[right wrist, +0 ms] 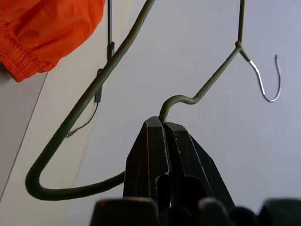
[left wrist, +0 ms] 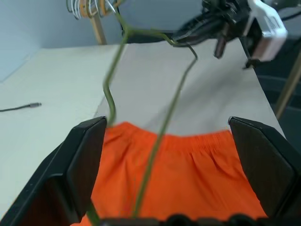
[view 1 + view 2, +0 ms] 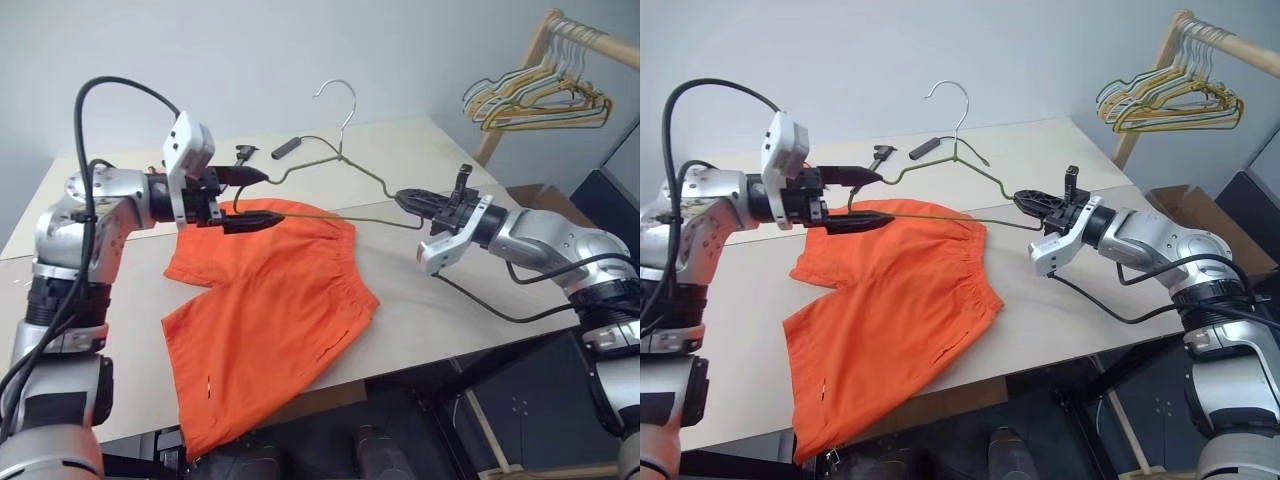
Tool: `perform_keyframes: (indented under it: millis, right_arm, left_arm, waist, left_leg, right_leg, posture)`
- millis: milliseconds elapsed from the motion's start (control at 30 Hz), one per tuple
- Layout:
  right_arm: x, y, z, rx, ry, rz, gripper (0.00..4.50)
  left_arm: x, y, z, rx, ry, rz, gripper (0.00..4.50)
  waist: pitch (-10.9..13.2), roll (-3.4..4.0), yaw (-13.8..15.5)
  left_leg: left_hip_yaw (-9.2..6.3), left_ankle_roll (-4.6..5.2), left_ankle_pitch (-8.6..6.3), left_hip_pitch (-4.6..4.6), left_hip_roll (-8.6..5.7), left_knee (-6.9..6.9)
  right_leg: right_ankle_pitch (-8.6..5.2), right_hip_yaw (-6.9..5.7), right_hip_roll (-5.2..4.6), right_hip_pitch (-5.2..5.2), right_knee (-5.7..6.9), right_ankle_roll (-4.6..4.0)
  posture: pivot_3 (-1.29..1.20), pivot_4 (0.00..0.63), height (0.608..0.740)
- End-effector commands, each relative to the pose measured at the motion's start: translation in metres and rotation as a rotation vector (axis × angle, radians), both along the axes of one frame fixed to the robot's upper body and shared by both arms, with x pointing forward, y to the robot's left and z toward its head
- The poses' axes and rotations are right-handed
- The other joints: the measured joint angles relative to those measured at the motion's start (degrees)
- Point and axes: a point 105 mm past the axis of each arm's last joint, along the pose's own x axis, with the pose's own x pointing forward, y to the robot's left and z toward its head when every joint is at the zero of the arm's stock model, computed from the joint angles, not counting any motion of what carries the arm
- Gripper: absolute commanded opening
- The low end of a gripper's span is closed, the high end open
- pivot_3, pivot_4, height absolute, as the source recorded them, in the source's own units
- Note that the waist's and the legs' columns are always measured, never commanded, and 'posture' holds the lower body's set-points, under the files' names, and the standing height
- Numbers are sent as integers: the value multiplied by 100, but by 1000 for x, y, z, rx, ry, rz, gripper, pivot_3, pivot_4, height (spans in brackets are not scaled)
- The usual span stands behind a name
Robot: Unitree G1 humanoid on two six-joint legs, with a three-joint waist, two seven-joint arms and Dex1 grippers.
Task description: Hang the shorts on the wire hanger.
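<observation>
The orange shorts (image 3: 270, 310) lie flat on the table (image 3: 440, 300), one leg hanging over the front edge. The wire hanger (image 3: 341, 153) is held up in the air above them, hook upward. My right gripper (image 3: 400, 198) is shut on the wire hanger's right corner, as the right wrist view shows (image 1: 163, 122). My left gripper (image 3: 272, 197) is open at the hanger's left end, high above the shorts. In the left wrist view the hanger's wires (image 2: 110, 94) pass between its wide-apart fingers (image 2: 84, 155), over the shorts (image 2: 202, 174).
A wooden rack with a bunch of hangers (image 3: 535, 95) stands at the back right. A black stick-like object (image 3: 288, 147) and a small black clip (image 3: 243, 153) lie at the table's far side. A cardboard box (image 3: 1185, 205) sits on the floor to the right.
</observation>
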Motion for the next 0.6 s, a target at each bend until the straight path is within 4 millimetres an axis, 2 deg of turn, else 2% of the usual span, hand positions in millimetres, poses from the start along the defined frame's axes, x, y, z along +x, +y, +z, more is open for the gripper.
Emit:
perform_keyframes:
  millis: [33, 133, 300, 467, 600]
  right_arm:
    - [-3, 2, 18, 5, -64, 22, 27]
    - [-3, 0, 17, 7, -64, 16, 27]
    - [-5, -2, 20, 10, -78, 18, 27]
    - [-6, -1, 23, 3, -88, 27, 27]
    - [-7, 1, 25, -5, -95, 35, 27]
  left_arm:
    - [-7, -2, 17, -42, -18, -58, 4500]
    - [-16, 4, 20, -60, 13, -117, 4500]
    - [-3, 13, 1, 31, 45, -24, 4500]
    - [10, 8, -17, 112, 73, 41, 4500]
    - [9, 1, -24, 133, 114, 7, 4500]
  waist:
    - [-13, 0, -69]
    - [-17, 1, -182]
    - [-39, 9, -293]
    - [-57, 11, -302]
    - [-58, 12, -305]
  left_leg:
    - [0, 0, 0, 0, 0, 0]
    - [0, 0, 0, 1, 1, 0]
    - [-1, 0, 0, 6, 1, 1]
    - [-5, 3, -1, 14, 0, 9]
    - [-7, 13, -8, 9, 2, 33]
  right_leg:
    - [0, 2, 0, 0, 0, 0]
    - [0, 3, 0, 0, 1, 0]
    - [1, 5, -1, 4, 6, 1]
    - [3, 4, -1, 19, 7, 5]
    - [4, 3, 0, 19, 14, 8]
  posture:
    - [-133, 3, 740]
    - [-138, 2, 740]
    - [-143, 1, 740]
    - [-147, 1, 740]
    - [-152, 0, 740]
